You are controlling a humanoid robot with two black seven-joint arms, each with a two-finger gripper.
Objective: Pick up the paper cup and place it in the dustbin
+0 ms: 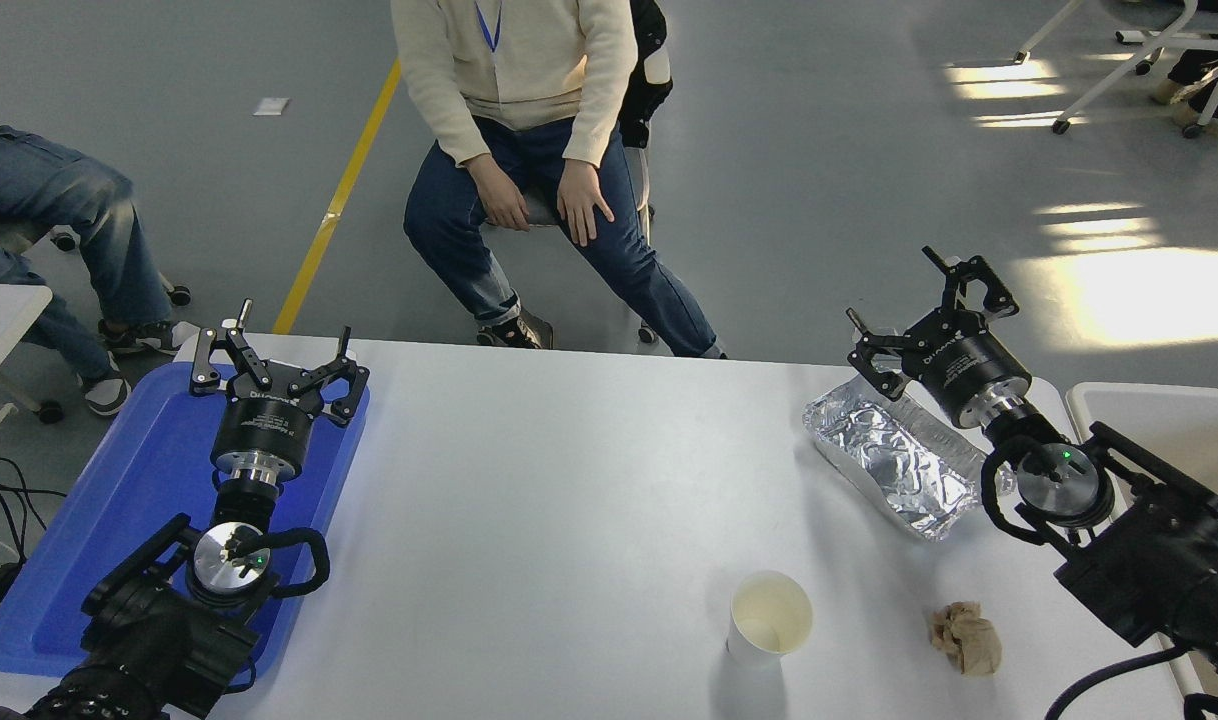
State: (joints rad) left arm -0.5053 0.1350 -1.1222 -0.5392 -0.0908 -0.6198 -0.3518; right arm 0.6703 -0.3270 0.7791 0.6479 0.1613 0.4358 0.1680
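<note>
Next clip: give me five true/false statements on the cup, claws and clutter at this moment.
1. The paper cup stands upright on the table. True.
2. The right claw grips the cup. False: it is open, above the foil tray, far from the cup.
3. The crumpled brown paper ball lies in the foil tray. False: it lies on the table beside the cup.
4. The left claw is open over the blue tray. True.
5. The cup is in the dustbin. False.
</note>
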